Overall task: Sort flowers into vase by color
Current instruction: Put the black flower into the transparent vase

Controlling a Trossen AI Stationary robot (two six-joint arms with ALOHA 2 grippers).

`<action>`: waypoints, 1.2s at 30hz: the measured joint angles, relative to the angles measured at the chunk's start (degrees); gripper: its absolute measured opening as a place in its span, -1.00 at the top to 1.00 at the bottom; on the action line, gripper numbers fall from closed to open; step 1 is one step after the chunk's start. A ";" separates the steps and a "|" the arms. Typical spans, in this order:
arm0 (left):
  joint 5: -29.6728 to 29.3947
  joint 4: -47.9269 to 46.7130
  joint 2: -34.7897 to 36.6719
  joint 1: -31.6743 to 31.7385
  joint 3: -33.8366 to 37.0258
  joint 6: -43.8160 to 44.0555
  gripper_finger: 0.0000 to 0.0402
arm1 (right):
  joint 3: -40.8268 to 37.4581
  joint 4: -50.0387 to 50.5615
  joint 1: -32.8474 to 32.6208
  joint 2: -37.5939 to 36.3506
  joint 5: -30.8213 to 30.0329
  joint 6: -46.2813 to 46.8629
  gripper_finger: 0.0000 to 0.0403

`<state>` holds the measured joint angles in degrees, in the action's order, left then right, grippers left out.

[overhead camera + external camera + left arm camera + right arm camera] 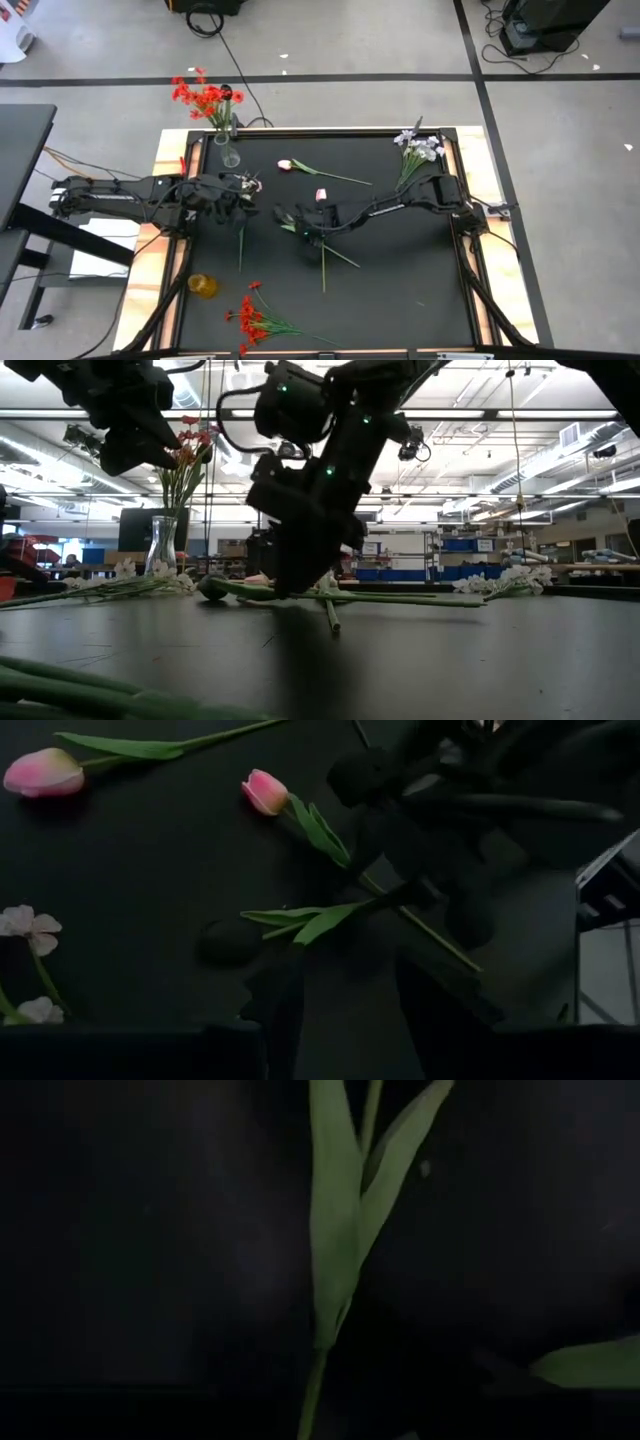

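On the far left of the black table top [400, 270] stands a clear glass vase [230, 150] with red small-bloom flowers [205, 97] in it. It is at the back edge, and in the low view it shows at the left, upright.

At the front left edge sits a small yellow cup [203, 286]. Just beside it lies a loose bunch of red flowers with green stems [250, 316].

The left gripper [243, 192] hangs over the left middle of the table. A white blossom spray [247, 181] shows right at it, and a green stem [240, 245] runs toward the front. Its fingers are partly open.

Near the middle lie two pale pink tulips. One long pink tulip with a leaf [286, 165] lies toward the back. A second pink tulip [322, 195] lies just beside the right arm.

The right gripper [288, 218] is low over the table middle, on top of green tulip leaves [345, 1210]. Its wrist view shows the leaves close up. I cannot tell if it is gripping them.

At the back right corner lies a bunch of white small-blossom sprays [420, 148].
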<state>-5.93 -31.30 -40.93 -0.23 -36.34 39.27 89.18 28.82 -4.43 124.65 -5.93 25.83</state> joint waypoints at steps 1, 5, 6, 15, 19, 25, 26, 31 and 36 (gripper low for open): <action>-0.02 0.07 0.00 0.00 0.00 0.42 0.19 | -0.74 -0.72 0.15 -0.06 1.18 0.10 0.32; -0.02 0.23 0.00 0.00 0.00 0.54 0.19 | -3.87 -3.66 0.31 -0.49 2.04 2.54 0.48; -0.02 0.24 0.00 0.02 0.00 0.54 0.19 | -4.51 -4.18 0.35 -0.58 2.26 2.80 0.51; -0.09 0.25 0.00 0.04 0.00 0.84 0.19 | -5.96 -5.91 0.53 -1.71 4.76 4.59 0.92; -1.15 0.31 0.00 0.04 0.00 3.30 0.19 | -6.27 -8.46 0.50 -3.68 7.95 7.14 0.92; -4.56 7.95 1.19 0.04 0.00 6.62 0.19 | -6.07 -10.42 1.88 -9.92 -1.40 7.71 0.95; -4.79 10.19 1.71 0.04 0.00 6.35 0.19 | -6.09 -10.64 2.57 -10.77 -2.00 7.79 0.95; -9.40 17.13 4.54 0.04 -0.02 3.54 0.19 | -6.05 -12.33 6.10 -16.23 -1.65 7.29 0.95; -10.88 17.80 7.04 0.06 -0.02 2.87 0.18 | -9.73 -18.33 11.30 -23.58 0.22 5.26 0.95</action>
<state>-16.82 -13.50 -33.89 -0.17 -36.36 42.14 79.45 10.49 6.86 101.08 -5.71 31.09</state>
